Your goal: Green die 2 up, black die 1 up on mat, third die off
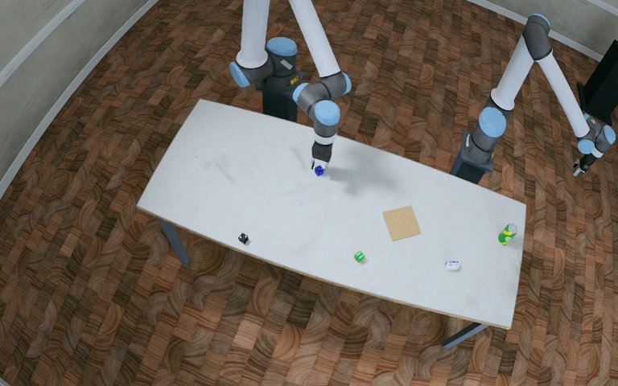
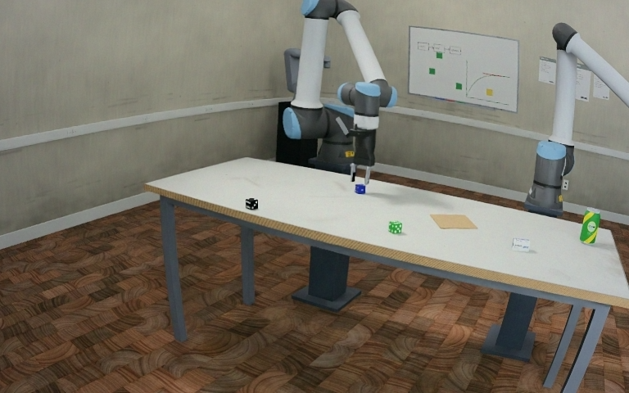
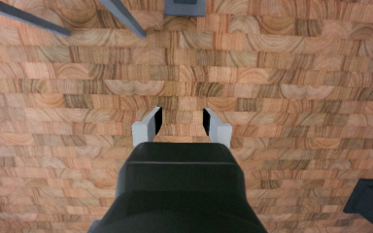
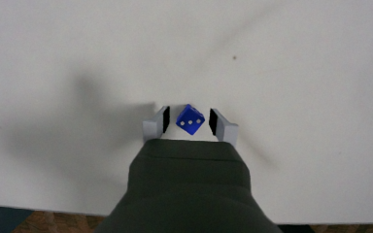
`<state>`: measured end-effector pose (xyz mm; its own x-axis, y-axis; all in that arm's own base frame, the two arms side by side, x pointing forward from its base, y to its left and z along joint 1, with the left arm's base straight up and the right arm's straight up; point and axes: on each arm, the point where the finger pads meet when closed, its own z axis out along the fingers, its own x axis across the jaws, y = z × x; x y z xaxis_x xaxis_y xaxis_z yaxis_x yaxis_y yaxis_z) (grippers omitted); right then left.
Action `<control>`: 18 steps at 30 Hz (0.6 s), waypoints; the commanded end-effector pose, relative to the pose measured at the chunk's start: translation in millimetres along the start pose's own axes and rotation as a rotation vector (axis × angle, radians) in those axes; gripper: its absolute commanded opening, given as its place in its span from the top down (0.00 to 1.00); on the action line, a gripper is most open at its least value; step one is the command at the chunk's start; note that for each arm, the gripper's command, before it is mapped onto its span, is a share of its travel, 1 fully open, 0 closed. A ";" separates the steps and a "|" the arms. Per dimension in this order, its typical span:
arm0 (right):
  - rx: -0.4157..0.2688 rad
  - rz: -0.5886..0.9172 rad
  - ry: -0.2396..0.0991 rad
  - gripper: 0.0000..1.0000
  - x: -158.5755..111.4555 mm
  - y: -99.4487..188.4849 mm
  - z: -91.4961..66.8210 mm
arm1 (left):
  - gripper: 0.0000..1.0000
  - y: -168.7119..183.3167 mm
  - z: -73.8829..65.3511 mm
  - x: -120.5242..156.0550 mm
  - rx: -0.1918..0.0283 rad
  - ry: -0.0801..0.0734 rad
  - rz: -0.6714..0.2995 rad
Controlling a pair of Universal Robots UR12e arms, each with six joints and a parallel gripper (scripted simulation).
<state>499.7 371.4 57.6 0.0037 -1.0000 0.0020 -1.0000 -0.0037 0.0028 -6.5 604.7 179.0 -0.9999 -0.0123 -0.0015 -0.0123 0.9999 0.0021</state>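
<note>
With its jaws apart, the right gripper [image 1: 319, 169] [image 2: 360, 180] [image 4: 189, 116] at upper centre of the top view stands over the blue die [image 1: 319, 170] [image 2: 359, 188] [image 4: 190, 119], edges turned (not square) to the pads, so closing could twist it; the green die [image 1: 359, 256] [image 2: 395, 227] lies lower centre, off the mat [image 1: 401, 223] [image 2: 453, 221]
</note>
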 end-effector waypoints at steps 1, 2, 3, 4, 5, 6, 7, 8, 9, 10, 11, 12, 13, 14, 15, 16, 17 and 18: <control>0.003 0.000 -0.002 0.00 -8.5 -10.4 -1.9 | 0.00 -0.7 1.9 2.1 0.002 0.001 -0.002; 0.003 0.000 -0.002 0.00 -10.3 -12.5 -1.9 | 0.00 -0.7 1.9 2.1 0.002 0.001 -0.002; 0.003 0.000 -0.002 0.00 -12.3 -14.9 -1.9 | 0.00 -0.7 1.9 2.1 0.002 0.001 -0.002; 0.003 0.000 -0.002 0.00 -14.5 -17.4 -1.9 | 0.00 -0.7 1.9 2.1 0.002 0.001 -0.002; 0.003 0.000 -0.002 0.00 -16.8 -20.1 -2.0 | 0.00 -0.7 1.9 2.1 0.002 0.001 -0.002; 0.003 0.000 -0.002 0.00 -19.2 -23.0 -2.0 | 0.00 -0.7 1.9 2.1 0.002 0.001 -0.002; 0.003 0.000 -0.002 0.00 -21.7 -26.0 -2.0 | 0.00 -0.7 1.9 2.1 0.002 0.001 -0.002; 0.003 0.000 -0.002 0.00 -24.4 -29.1 -2.0 | 0.00 -0.7 1.9 2.1 0.002 0.001 -0.002; 0.003 0.000 -0.002 0.00 -27.3 -32.5 -2.0 | 0.00 -0.7 1.9 2.1 0.002 0.001 -0.002; 0.003 0.000 -0.002 0.00 -30.2 -35.9 -2.0 | 0.00 -0.7 1.9 2.1 0.002 0.001 -0.002; 0.003 0.000 -0.002 0.00 -30.2 -35.9 -2.0 | 0.00 -0.7 1.9 2.1 0.002 0.001 -0.002; 0.003 0.000 -0.002 0.00 -30.2 -35.9 -2.0 | 0.00 -0.7 1.9 2.1 0.002 0.001 -0.002; 0.003 0.000 -0.002 0.00 -33.3 -39.6 -2.0 | 0.00 -0.7 1.9 2.1 0.002 0.001 -0.002; 0.003 0.000 -0.002 0.00 -36.5 -43.3 -2.1 | 0.00 -0.7 1.9 2.1 0.002 0.001 -0.002; 0.003 0.000 -0.002 0.00 -39.8 -47.3 -2.1 | 0.00 -0.7 1.9 2.1 0.002 0.001 -0.002; 0.003 0.000 -0.002 0.00 -43.3 -51.3 -2.1 | 0.00 -0.7 1.9 2.1 0.002 0.001 -0.002; 0.003 0.000 -0.002 0.00 -46.9 -55.5 -2.1 | 0.00 -0.7 1.9 2.1 0.002 0.001 -0.002; 0.003 0.000 -0.002 0.00 -50.5 -59.8 -2.1 | 0.00 -0.7 1.9 2.1 0.002 0.001 -0.002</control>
<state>542.1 407.7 57.0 0.0033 -1.0000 0.0027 -1.0000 -0.0033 0.0032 -6.5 604.7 179.0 -0.9999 -0.0123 -0.0015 -0.0123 0.9999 0.0021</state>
